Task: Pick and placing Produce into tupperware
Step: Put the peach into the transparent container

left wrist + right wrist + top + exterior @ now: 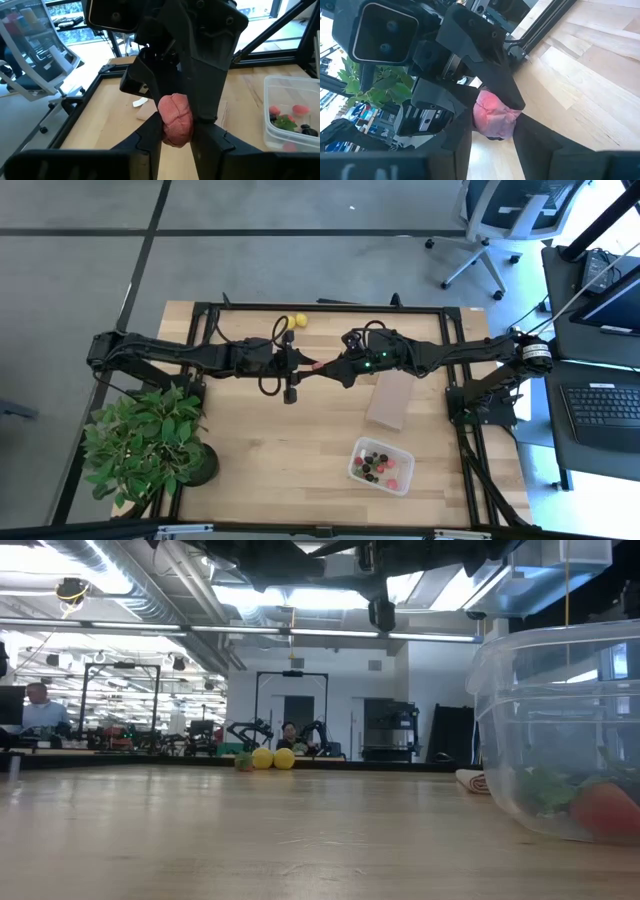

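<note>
A pink-red strawberry-like piece (318,365) (175,120) (492,116) is held in the air above the middle of the table. My left gripper (308,366) (176,137) reaches it from the table's left and my right gripper (329,367) (492,135) from the right, tip to tip, both shut on it. The clear tupperware (380,465) (560,730) stands near the front right and holds several red and dark pieces. Two yellow lemon-like pieces (298,321) (272,758) lie by the far edge. My left gripper pinches the strawberry-like piece between its two fingers (150,137), on the piece's lower sides (167,135). It comes level from the table's left, and the piece is lifted clear. My right gripper pinches the same piece between its two fingers (535,140), on the sides facing it (507,127). It comes level from the table's right.
A flat pinkish-beige folded cloth lies right of centre, between the grippers and the tupperware. A leafy potted plant (150,445) stands at the front left corner. Bare wood lies at the front middle. People and equipment show in the room beyond the table.
</note>
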`<state>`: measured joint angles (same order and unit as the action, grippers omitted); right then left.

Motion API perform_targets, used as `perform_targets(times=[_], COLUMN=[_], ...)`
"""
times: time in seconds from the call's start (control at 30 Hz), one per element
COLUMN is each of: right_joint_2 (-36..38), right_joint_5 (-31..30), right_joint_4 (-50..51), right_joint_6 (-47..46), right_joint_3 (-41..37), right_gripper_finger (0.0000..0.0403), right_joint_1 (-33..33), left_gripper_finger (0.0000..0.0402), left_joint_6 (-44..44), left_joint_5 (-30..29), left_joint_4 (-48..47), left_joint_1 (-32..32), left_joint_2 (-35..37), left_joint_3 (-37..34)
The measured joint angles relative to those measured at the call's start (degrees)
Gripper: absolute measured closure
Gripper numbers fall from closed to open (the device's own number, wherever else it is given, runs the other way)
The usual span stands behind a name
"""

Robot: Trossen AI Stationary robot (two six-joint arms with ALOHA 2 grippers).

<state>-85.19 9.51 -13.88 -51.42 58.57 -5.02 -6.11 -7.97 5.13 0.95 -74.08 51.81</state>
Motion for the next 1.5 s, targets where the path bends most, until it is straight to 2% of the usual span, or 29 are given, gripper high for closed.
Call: perform_targets(times=[0.37, 0.67, 1.0, 1.3, 1.43, 1.5], right_joint_2=[0.0, 0.0, 0.0, 0.0, 0.36, 0.31], right_joint_5=[-0.63, -1.63, -3.58, -4.88, -10.58, -11.46], right_joint_4=[-0.19, -0.21, -0.14, -0.08, -1.41, -1.46], right_joint_6=[0.05, -0.89, -0.94, -2.4, -3.66, -3.82], right_joint_3=[0.0, 0.0, 0.02, 0.07, 0.42, 0.42], right_gripper_finger=[0.0218, 0.0217, 0.0217, 0.0217, 0.0217, 0.0217], right_joint_1=[-0.08, -0.37, -0.39, -0.76, -1.2, -1.37], left_gripper_finger=[0.033, 0.0313, 0.033, 0.0311, 0.0313, 0.0318], left_joint_6=[-0.01, 0.04, 0.04, 1.71, 1.36, 0.24], left_joint_5=[-0.28, -0.31, -0.59, -0.97, -0.24, -1.23], left_joint_4=[-0.13, -0.13, -0.09, -0.11, -1.47, -0.63], left_joint_1=[0.04, 0.04, 0.07, 0.04, -0.39, -0.56], left_joint_2=[-0.09, -0.09, -0.09, -0.09, -0.32, -0.21], left_joint_3=[0.0, 0.0, 0.0, 0.0, -0.26, -0.23])
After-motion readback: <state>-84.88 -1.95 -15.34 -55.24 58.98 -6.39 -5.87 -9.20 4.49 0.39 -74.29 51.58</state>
